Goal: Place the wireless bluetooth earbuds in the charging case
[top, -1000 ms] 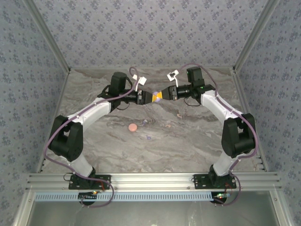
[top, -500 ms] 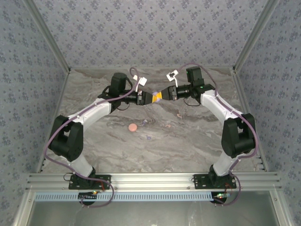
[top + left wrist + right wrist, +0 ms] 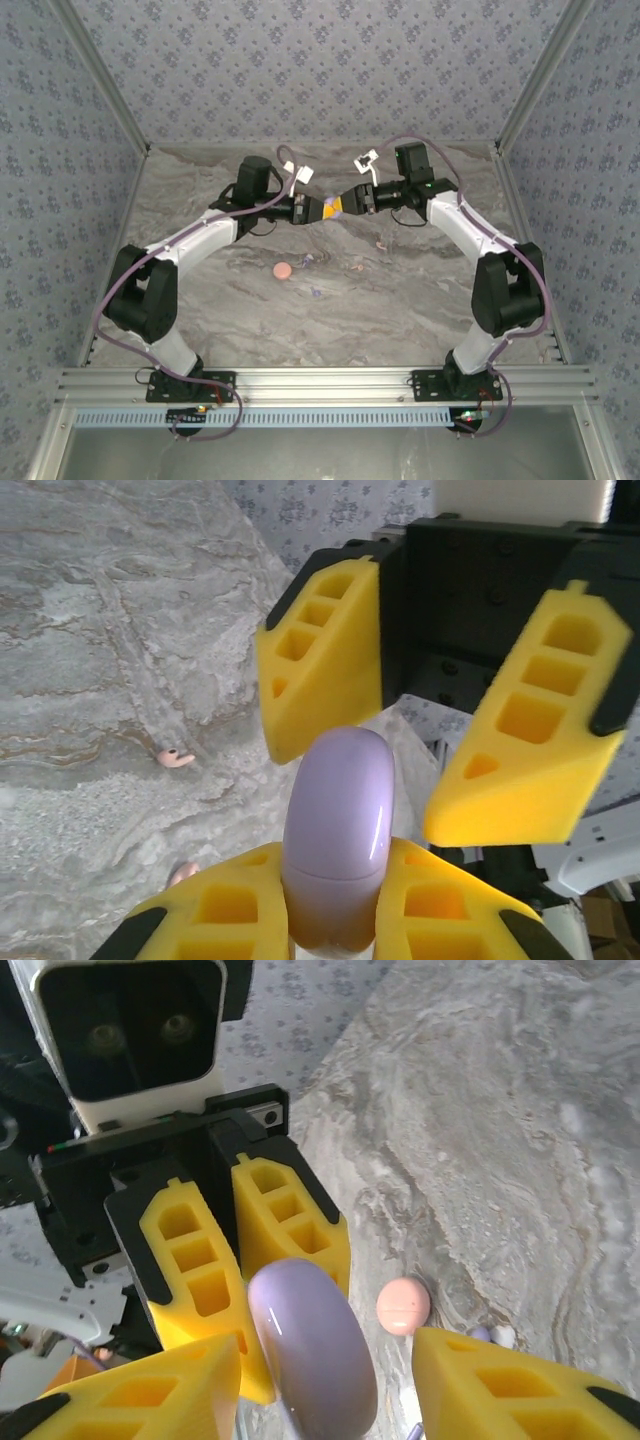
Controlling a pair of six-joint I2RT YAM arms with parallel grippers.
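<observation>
Grey marbled surface (image 3: 400,310), enclosed on three sides by blue-grey flowered walls (image 3: 320,70); metal rail (image 3: 320,380) along the near edge. Above the far middle of the surface, the left gripper (image 3: 322,208) is clamped on a lilac case (image 3: 338,840), held in the air. The right gripper (image 3: 385,770) stands with jaws apart, one on either side of that case. Earbuds (image 3: 177,757) lie as small specks near the surface's centre, with a pink case (image 3: 283,270) near them.

Glossy lilac charging case (image 3: 338,850) — closed, gripped on edge, aloft. A pink round case (image 3: 283,270) and tiny pinkish earbuds (image 3: 177,757) lie scattered on the tabletop (image 3: 420,300).
</observation>
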